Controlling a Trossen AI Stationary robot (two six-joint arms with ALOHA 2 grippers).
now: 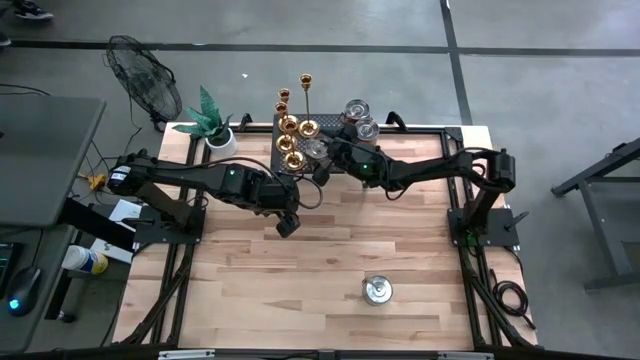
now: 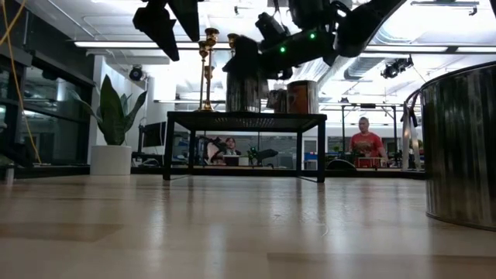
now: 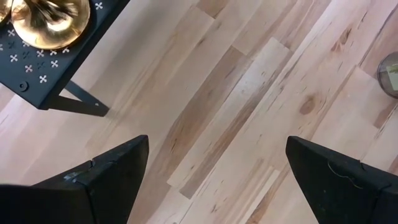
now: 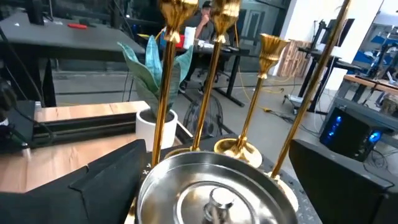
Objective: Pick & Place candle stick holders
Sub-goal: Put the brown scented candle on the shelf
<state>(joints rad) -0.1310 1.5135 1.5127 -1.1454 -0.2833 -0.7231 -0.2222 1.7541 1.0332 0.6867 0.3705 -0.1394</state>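
On the black stand [image 1: 281, 150]: four gold candle stick holders [image 1: 288, 124].

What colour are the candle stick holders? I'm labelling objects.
Shiny gold candle stick holders, clearest in the right wrist view.

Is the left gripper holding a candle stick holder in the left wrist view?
No, the left gripper is open over bare table, nothing between its fingers.
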